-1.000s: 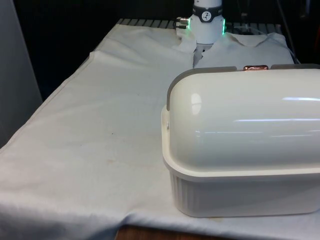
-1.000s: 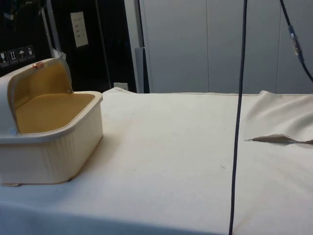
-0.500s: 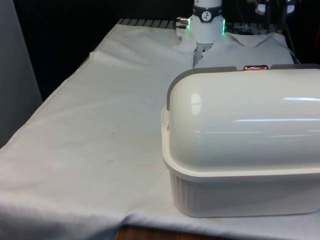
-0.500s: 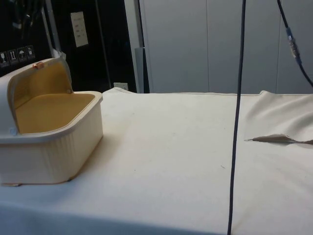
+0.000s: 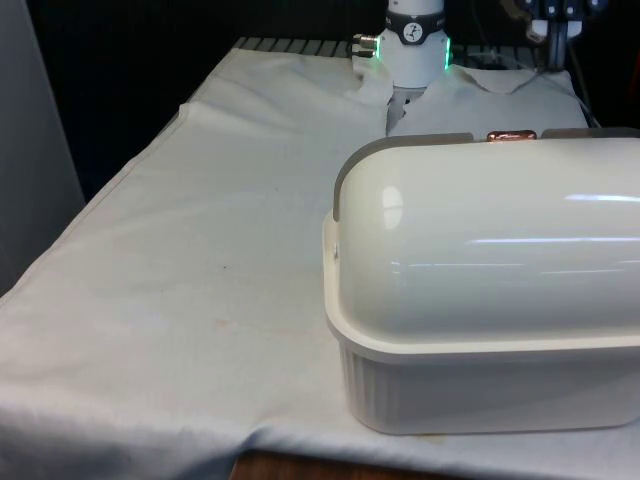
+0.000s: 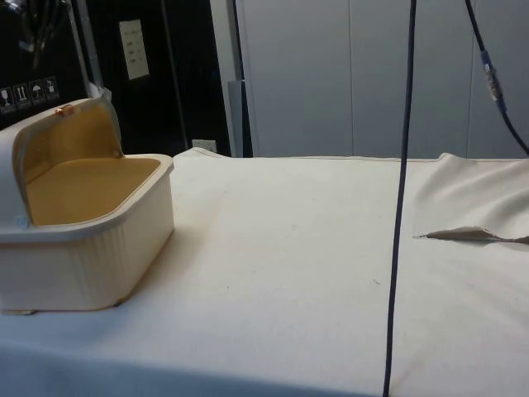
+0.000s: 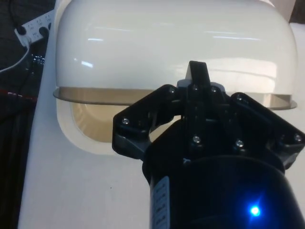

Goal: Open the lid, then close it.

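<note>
Lid up, my hand above its front rim

My hand (image 7: pixel 198 78) hangs over the bread box (image 5: pixel 480 390), which sits on the surface (image 6: pixel 314 248); I cannot tell whether my hand is spread. The rolled-back lid (image 7: pixel 171 43) lies just beyond, its long axis crosswise, closing toward me.

Bread box (image 5: pixel 480 330) stands on the table cloth (image 5: pixel 200 250) at the front view's right, near the table's near edge. Its lid (image 6: pixel 70 136) is rolled back over the open tub (image 6: pixel 91 240). Gripper (image 7: pixel 198 76) hangs above the lid's edge.
</note>
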Available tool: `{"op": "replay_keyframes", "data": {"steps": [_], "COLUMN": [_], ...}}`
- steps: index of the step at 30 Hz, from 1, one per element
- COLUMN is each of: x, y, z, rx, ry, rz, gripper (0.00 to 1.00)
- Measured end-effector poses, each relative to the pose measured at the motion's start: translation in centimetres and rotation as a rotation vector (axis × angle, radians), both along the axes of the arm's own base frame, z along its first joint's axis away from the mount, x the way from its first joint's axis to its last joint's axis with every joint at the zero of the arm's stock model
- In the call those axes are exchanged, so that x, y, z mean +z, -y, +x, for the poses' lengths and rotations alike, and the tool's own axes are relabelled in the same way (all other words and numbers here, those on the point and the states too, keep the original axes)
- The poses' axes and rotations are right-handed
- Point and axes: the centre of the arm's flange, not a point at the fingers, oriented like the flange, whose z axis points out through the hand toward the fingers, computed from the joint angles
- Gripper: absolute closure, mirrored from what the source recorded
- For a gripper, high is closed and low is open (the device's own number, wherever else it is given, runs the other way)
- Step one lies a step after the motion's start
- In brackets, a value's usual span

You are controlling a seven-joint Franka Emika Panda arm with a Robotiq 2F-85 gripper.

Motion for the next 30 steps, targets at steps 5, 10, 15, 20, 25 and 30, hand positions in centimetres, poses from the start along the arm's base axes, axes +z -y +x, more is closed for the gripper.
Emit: {"op": "replay_keyframes", "data": {"steps": [5, 10, 15, 20, 25, 30], "x": [-1.0, -2.5, -3.1, -3.4, -3.6, -4.3], "y": [-0.1, -0.3, -0.3, -0.3, -0.3, -0.2], "z": [0.1, 0.5, 0.6, 0.6, 0.6, 0.6], "rx": [0.004, 0.007, 0.008, 0.007, 0.005, 0.002], "ry": [0.005, 0.012, 0.007, 0.002, -0.002, -0.023], "rz": [0.0, 0.0, -0.001, -0.003, -0.001, -0.003], "gripper": [1.0, 1.0, 1.0, 1.0, 1.0, 1.0]}}
